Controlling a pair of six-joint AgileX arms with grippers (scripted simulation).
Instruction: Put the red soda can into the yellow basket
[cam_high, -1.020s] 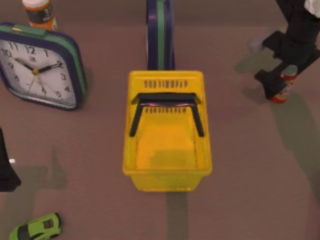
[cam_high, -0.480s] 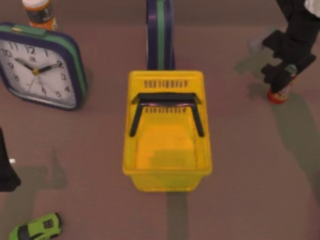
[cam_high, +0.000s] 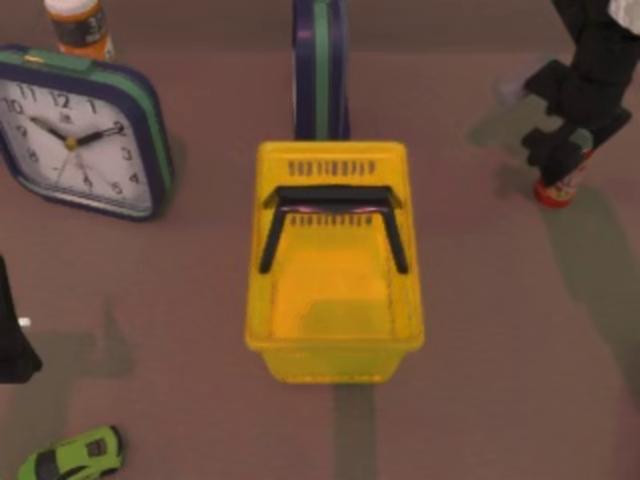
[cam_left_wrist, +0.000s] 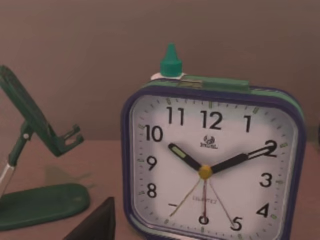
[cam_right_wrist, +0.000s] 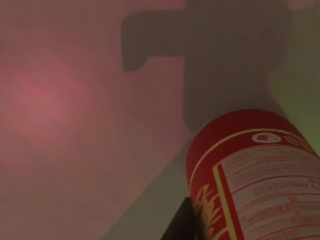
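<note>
Up in the upper right of the top view, my right gripper (cam_high: 566, 152) is closed around the can (cam_high: 557, 187), which fills the lower right of the right wrist view (cam_right_wrist: 255, 175) and stands well apart from the basket (cam_high: 334, 340) at the frame's centre. Meanwhile my left arm (cam_high: 12, 335) sits parked at the left edge, a dark fingertip in sight, with the clock (cam_left_wrist: 212, 165) filling its wrist view beside a green stand (cam_left_wrist: 35, 165).
</note>
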